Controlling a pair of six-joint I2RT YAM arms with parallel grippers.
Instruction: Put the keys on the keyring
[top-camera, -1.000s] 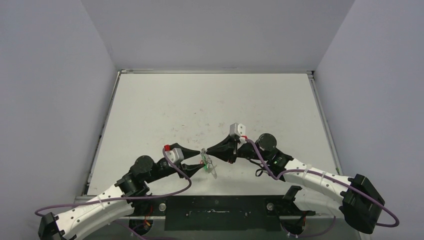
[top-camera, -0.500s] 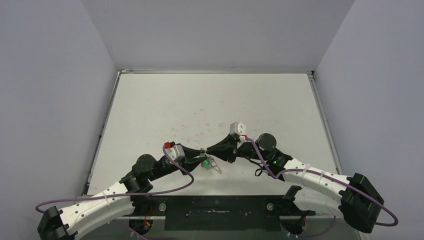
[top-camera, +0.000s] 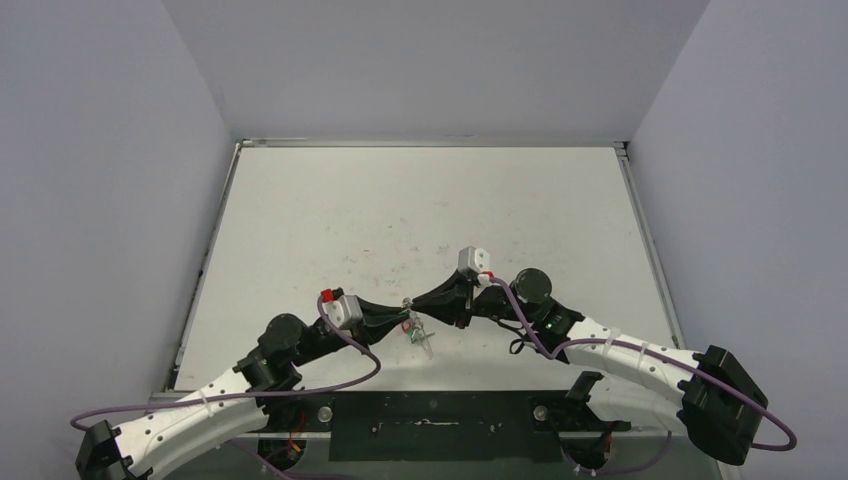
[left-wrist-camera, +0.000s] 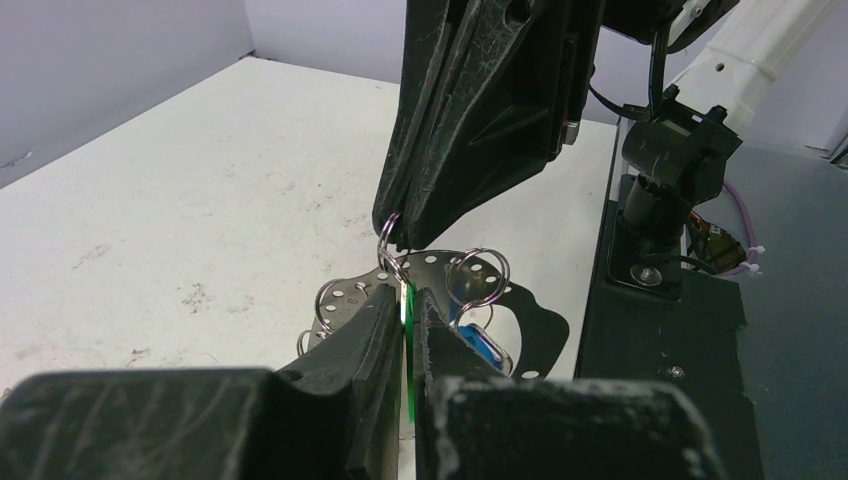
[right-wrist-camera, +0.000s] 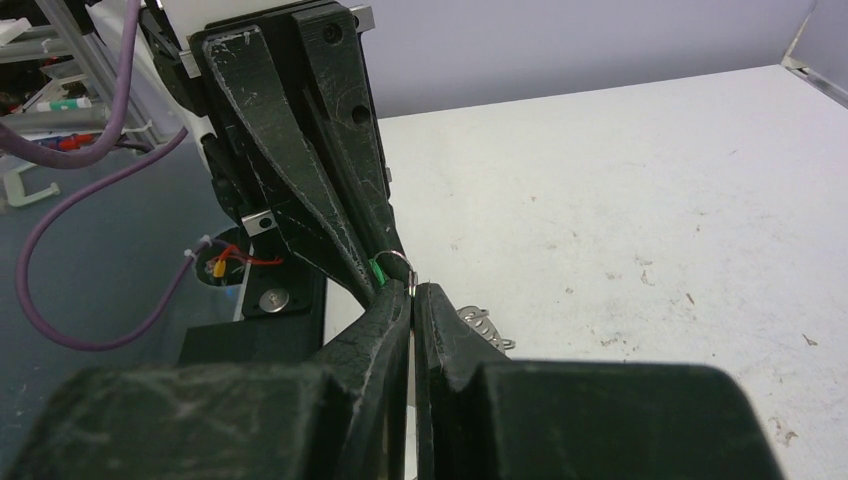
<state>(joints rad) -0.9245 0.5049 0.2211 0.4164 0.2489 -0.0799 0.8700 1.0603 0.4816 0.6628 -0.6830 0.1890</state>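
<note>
The keyring (top-camera: 423, 338) is a silver perforated metal hoop with wire loops, near the table's front middle, between both grippers. My right gripper (top-camera: 414, 304) is shut on one of its wire loops (right-wrist-camera: 408, 272), and in the left wrist view its fingers (left-wrist-camera: 470, 120) come down from above onto that loop (left-wrist-camera: 388, 240). My left gripper (left-wrist-camera: 405, 297) is shut on a green-tagged key (left-wrist-camera: 409, 345), held edge-on right at that loop. The green tag also shows in the right wrist view (right-wrist-camera: 378, 271). A blue-tagged key (left-wrist-camera: 484, 347) hangs on the hoop (left-wrist-camera: 440, 268).
The black mounting plate (top-camera: 430, 425) and both arm bases run along the near table edge. Purple cables (top-camera: 350, 375) loop beside the arms. The right arm's base (left-wrist-camera: 665, 200) stands to the right of the keyring. Grey walls enclose the table on three sides.
My left gripper has moved a little up and left with the green key, now against the right gripper's tip. The keyring has swung slightly. The right arm has barely moved.
</note>
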